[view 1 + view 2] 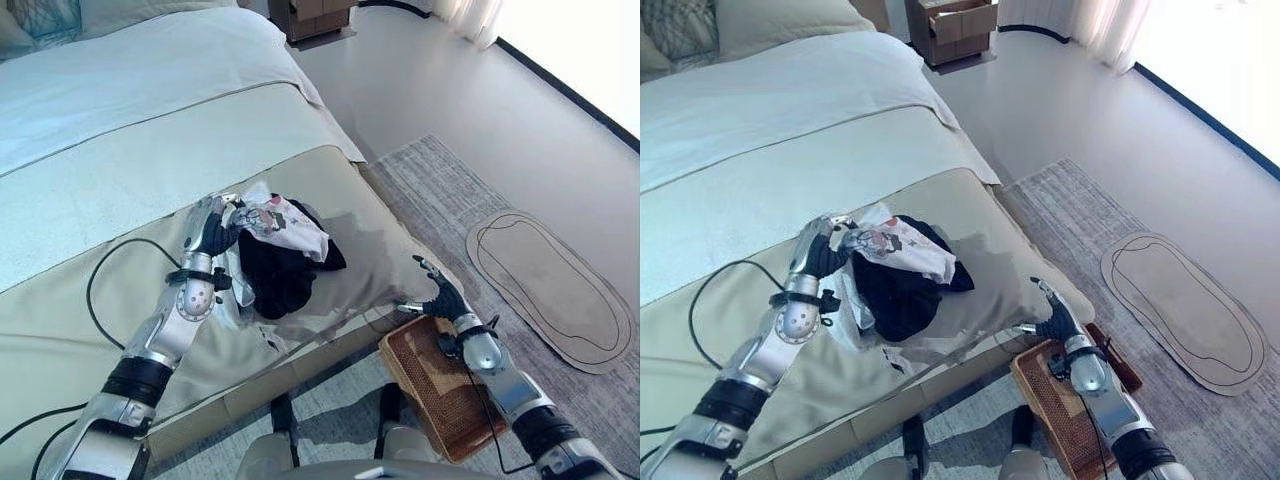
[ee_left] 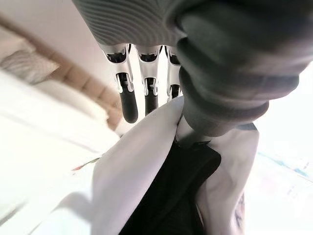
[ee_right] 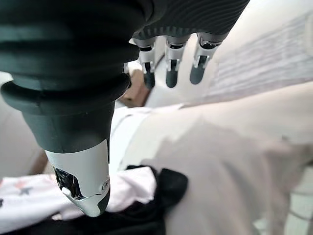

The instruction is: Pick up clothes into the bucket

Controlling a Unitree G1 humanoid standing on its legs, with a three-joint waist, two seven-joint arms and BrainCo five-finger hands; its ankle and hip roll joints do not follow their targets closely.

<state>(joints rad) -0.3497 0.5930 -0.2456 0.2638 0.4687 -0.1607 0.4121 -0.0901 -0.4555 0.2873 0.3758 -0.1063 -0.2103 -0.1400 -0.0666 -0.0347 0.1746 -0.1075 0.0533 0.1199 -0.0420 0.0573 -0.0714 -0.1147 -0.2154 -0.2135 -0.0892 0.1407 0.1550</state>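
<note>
The clothes (image 1: 280, 250), a white printed garment lying over a black one, sit in a heap on the bed (image 1: 120, 150) near its foot-end edge, around the centre of the head views. The left hand (image 1: 212, 228) lies at 9 o'clock of the heap, with its fingers and thumb curled onto the white cloth, gripping it. The right hand (image 1: 436, 293) hovers off the bed corner at 4 o'clock of the heap, fingers straight and spread, holding nothing. Directly beneath it on the floor stands the brown woven bucket (image 1: 435, 385), tight against the bed's lower edge. A grey striped rug (image 1: 440, 190) runs along the bed side, with an oval mat (image 1: 550, 285) at 3 o'clock. A wooden nightstand (image 1: 952, 25) stands at 12 o'clock. The print on the white garment cannot be read. Open floor lies toward 1 o'clock.
</note>
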